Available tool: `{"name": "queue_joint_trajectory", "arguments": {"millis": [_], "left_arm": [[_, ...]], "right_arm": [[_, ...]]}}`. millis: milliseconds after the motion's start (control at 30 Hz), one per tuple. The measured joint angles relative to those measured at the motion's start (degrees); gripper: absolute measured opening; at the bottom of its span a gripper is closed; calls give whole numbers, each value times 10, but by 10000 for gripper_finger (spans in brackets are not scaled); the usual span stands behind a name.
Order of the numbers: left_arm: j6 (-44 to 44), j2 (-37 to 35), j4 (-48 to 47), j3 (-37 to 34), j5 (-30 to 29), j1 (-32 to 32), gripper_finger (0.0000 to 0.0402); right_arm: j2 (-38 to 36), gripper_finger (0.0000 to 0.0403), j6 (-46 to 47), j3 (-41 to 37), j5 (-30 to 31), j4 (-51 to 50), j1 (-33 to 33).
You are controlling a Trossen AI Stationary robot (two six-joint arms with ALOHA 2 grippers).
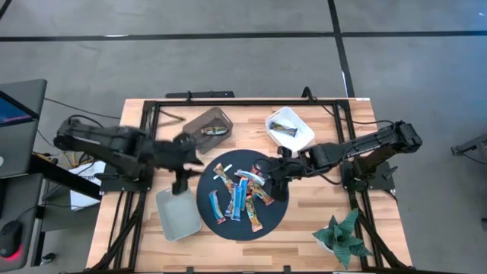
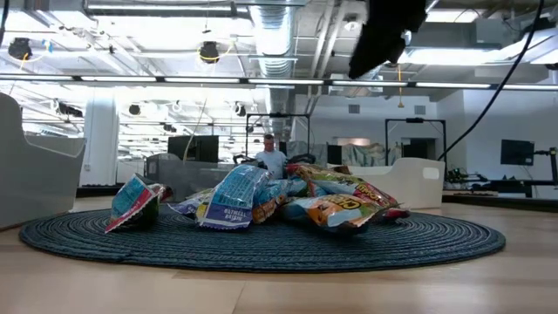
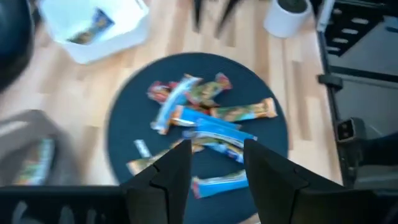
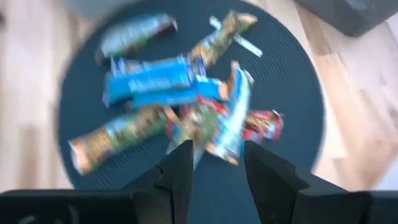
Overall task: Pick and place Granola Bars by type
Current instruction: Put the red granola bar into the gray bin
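The wooden worktop (image 1: pixel 304 221) carries a round dark woven mat (image 1: pixel 278 217) at its middle. Around the mat stand three bins: a pale grey bin (image 1: pixel 177 214) at the mat's left near corner, a dark brownish bin (image 1: pixel 211 124) at the far left with one bar in it, and a white bin (image 1: pixel 290 129) at the far right, also with one bar in it. A green plant (image 1: pixel 342 236) sits at the near right corner of the worktop.

The left arm reaches in from the left; its left claw (image 1: pixel 179 185) hangs over the far end of the grey bin, just beside the mat's left edge. In its wrist view the fingers (image 3: pixel 171 174) are spread and hold nothing.

The right arm reaches in from the right; its right claw (image 1: pixel 271 176) hangs over the mat's right part, above the pile. Its fingers (image 4: pixel 180 168) are spread and hold nothing.

The granola bars (image 1: pixel 242 196) lie in a loose heap on the middle of the mat, blue, orange-brown and red wrappers overlapping, with one blue bar apart toward the left edge.
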Motion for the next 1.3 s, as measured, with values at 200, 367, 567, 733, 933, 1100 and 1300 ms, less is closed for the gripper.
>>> {"name": "queue_joint_trajectory", "arguments": {"millis": [200, 367, 567, 733, 933, 1100, 1300], "left_arm": [[-63, 63, 162, -101, -14, -35, 142], [-61, 153, 198, -101, -22, -35, 142], [0, 223, 179, -101, 27, -35, 142], [92, 239, 148, -101, 38, -41, 142], [237, 241, 130, -101, 40, -44, 142], [318, 246, 119, -101, 49, -29, 144], [358, 274, 120, -101, 127, -3, 161]], "right_arm": [[-1, 134, -83, 0, -66, -71, -27], [-10, 134, -84, 0, -105, -103, -29], [-26, 134, -63, 0, -104, -84, 4], [-33, 134, -50, 1, -104, -34, 19], [-32, 134, -2, 0, -101, 24, 18], [-32, 134, 17, 0, -99, 41, 18], [-32, 134, 46, 0, -85, 41, 17]]}}
